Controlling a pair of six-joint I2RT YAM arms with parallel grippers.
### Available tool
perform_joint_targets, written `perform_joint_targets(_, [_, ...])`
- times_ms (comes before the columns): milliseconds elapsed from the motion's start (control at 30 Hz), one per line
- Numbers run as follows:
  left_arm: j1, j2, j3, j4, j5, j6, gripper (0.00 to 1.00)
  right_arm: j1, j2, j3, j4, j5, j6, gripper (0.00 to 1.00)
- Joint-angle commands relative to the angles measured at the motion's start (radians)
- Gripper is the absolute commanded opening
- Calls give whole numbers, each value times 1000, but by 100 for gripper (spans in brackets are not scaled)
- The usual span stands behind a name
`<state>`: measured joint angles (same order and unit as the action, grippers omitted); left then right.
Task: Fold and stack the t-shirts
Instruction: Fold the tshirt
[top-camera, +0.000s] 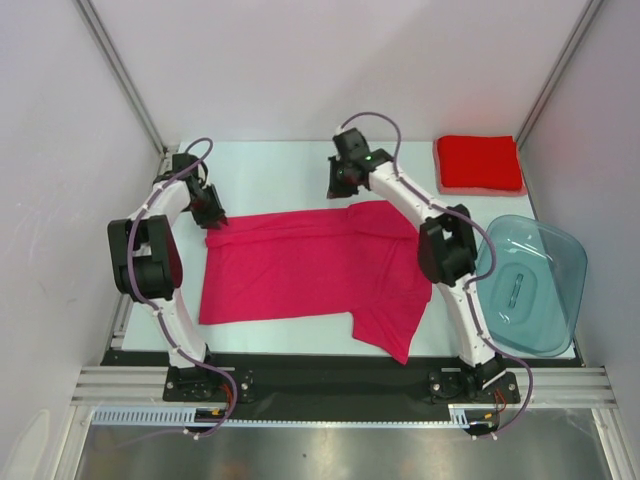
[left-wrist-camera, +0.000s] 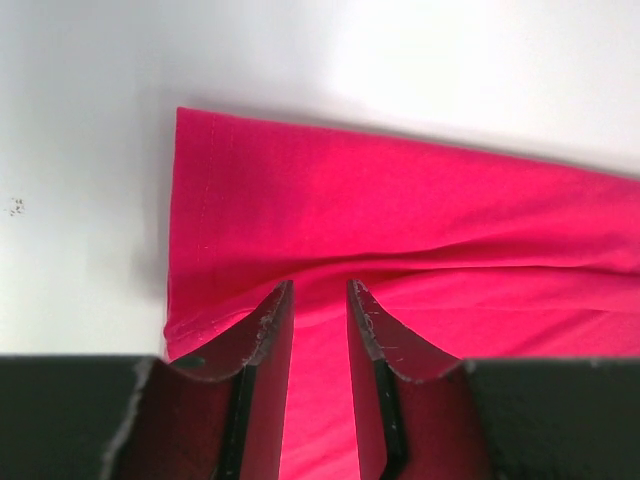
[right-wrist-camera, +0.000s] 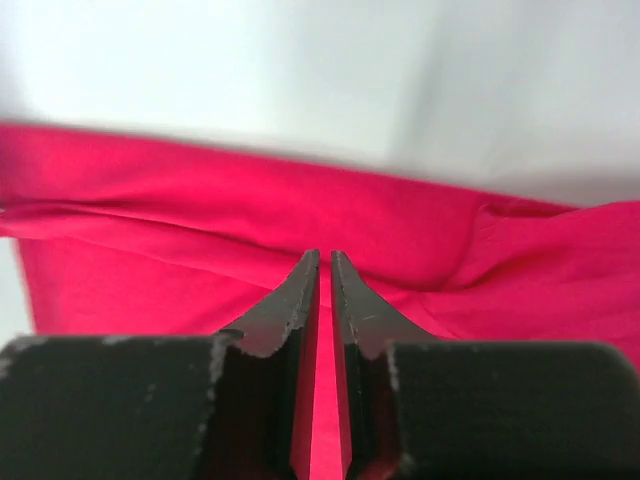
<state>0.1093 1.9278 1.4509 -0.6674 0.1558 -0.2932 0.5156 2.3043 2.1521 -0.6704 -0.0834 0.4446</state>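
A magenta-pink t-shirt (top-camera: 300, 265) lies spread on the table, its right part folded over, with one sleeve pointing toward the front. My left gripper (top-camera: 214, 218) hangs over its far left corner. In the left wrist view its jaws (left-wrist-camera: 320, 285) stand apart above the hemmed cloth (left-wrist-camera: 400, 210), gripping nothing. My right gripper (top-camera: 338, 188) is at the shirt's far edge near the middle. Its jaws (right-wrist-camera: 320, 255) are parted by only a thin slit, through which wrinkled cloth (right-wrist-camera: 200, 220) shows. A brighter red t-shirt (top-camera: 478, 163) lies folded at the back right.
A translucent blue-grey plastic tub (top-camera: 530, 285) sits at the right edge beside the right arm. White walls with metal rails close in the pale table (top-camera: 270, 175) on the left, right and back.
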Motion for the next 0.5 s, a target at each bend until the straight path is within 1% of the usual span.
perform_joint_targets(0, [-7, -3, 36, -12, -25, 32, 33, 11, 82, 61, -98, 82, 9, 13])
perform_joint_targets(67, [-7, 2, 43, -15, -27, 35, 33, 17, 105, 71, -116, 122, -6, 14])
perform_joint_targets(267, [-5, 25, 74, -20, -18, 35, 33, 23, 130, 77, -162, 159, -44, 22])
perform_joint_targets(467, [-5, 60, 120, -38, -22, 40, 33, 27, 147, 80, -164, 149, -53, 22])
